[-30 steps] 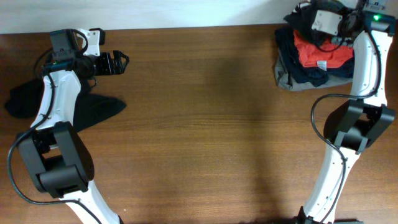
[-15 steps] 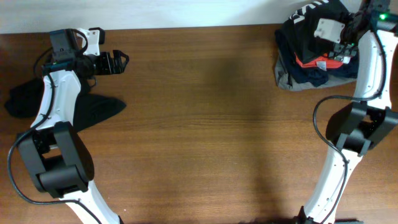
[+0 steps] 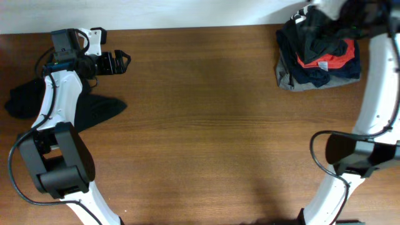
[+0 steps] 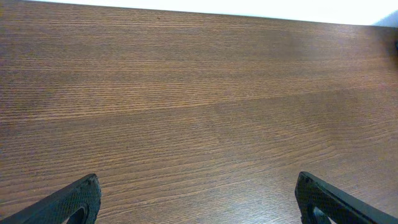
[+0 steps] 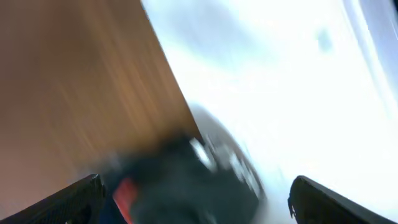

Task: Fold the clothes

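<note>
Clothes pile point(image 3: 312, 67) on table point(image 3: 206, 137) far right corner; lone garment point(image 3: 99, 111) near left edge, well apart

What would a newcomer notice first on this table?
Probably the heap of clothes at the far right corner of the table, where a bright orange-red garment stands out among darker pieces. After that, the dark cloth lying crumpled near the left edge, partly under the white-and-black left arm.
</note>
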Controlling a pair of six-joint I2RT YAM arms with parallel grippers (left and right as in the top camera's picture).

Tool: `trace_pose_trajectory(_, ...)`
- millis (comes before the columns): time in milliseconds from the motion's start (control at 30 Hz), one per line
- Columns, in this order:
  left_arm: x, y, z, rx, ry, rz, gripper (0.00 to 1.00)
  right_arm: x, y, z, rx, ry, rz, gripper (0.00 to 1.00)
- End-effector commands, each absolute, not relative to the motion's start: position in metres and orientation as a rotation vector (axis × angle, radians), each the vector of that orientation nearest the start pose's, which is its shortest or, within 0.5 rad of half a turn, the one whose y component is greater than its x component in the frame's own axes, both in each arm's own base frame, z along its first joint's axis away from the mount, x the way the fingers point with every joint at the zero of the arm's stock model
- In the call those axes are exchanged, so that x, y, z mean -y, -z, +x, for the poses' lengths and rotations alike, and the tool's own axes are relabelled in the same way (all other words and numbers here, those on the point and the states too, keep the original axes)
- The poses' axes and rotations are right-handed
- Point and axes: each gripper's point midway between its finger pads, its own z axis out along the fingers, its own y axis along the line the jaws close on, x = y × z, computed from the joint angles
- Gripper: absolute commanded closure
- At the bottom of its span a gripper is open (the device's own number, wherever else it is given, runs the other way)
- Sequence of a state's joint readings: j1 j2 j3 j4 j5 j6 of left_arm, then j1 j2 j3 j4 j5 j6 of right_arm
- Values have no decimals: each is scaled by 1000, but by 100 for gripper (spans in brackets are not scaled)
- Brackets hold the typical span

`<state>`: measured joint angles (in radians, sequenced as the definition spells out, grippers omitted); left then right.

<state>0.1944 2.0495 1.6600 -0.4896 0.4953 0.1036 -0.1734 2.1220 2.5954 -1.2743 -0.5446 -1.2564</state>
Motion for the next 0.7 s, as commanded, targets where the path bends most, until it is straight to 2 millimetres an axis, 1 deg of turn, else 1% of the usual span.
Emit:
trace_pose_trajectory(0,-22,-150,542,-2341,453,101,1,-92,-366,485,-1557,-271,-1394,1)
trace_pose_trajectory(200,-22,-150,542,-2337,452,103,1,-181,-367,456,-1424,-413,-1540,1)
trace_pose_trajectory(233,-22,-150,542,-2338,452,103,1,-199,-366,448,-1396,-437,-1570,1)
trace_pose_trajectory(367,-22,-150,542,-2338,452,103,1,-257,-366,418,-1296,-518,-1670,1)
trace_pose_trajectory(500,-22,-150,542,-2338,452,103,1,-306,-364,384,-1207,-576,-1761,1)
trace_pose_trajectory(567,-22,-150,542,-2338,452,102,1,-323,-364,370,-1171,-602,-1791,1)
trace_pose_trajectory(600,-22,-150,542,-2338,452,102,1,-338,-364,356,-1136,-627,-1820,1)
trace_pose_trajectory(667,-22,-150,542,-2338,452,103,1,-348,-361,345,-1130,-645,-1848,1)
